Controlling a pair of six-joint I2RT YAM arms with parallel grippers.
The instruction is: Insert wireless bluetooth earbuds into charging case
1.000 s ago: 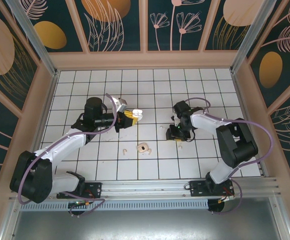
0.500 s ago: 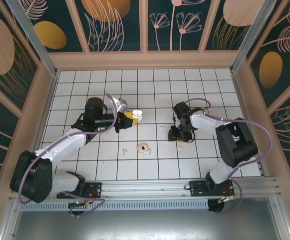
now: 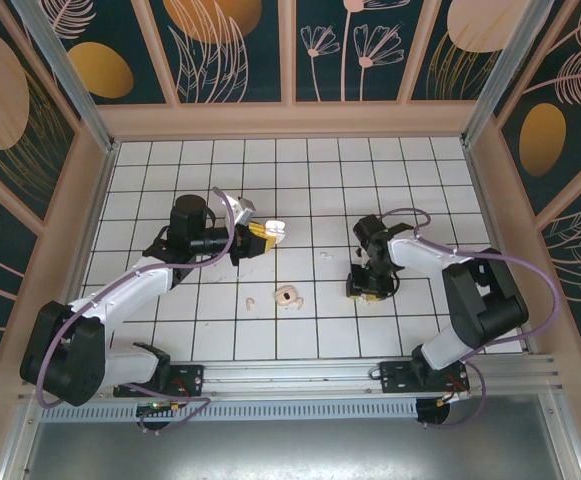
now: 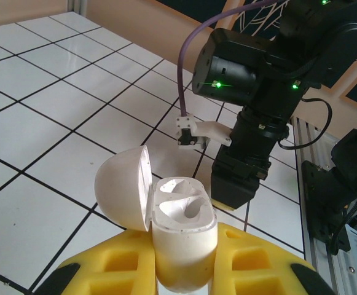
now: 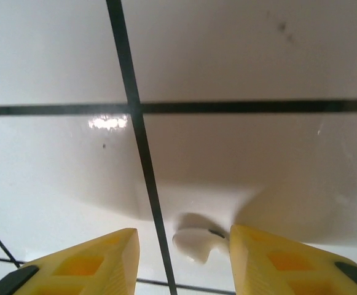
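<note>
At the middle of the white square-tiled table (image 3: 300, 170), in the top view, the right gripper (image 3: 367, 291) has been shifted toward the arm bases within the last second and lowered onto a tile. The left gripper (image 3: 261, 236) has been kept in place, clenched on the small glossy white charging case (image 3: 273, 229). In the left wrist view, that case is held upright with its rounded hinged lid (image 4: 121, 190) swung open and the sockets apparently empty. In the right wrist view, the jaws are spread, and a tiny whitish curved earbud (image 5: 193, 241) lies on the tile between them, not yet gripped. A pickup is judged imminent; insertion has not begun.
</note>
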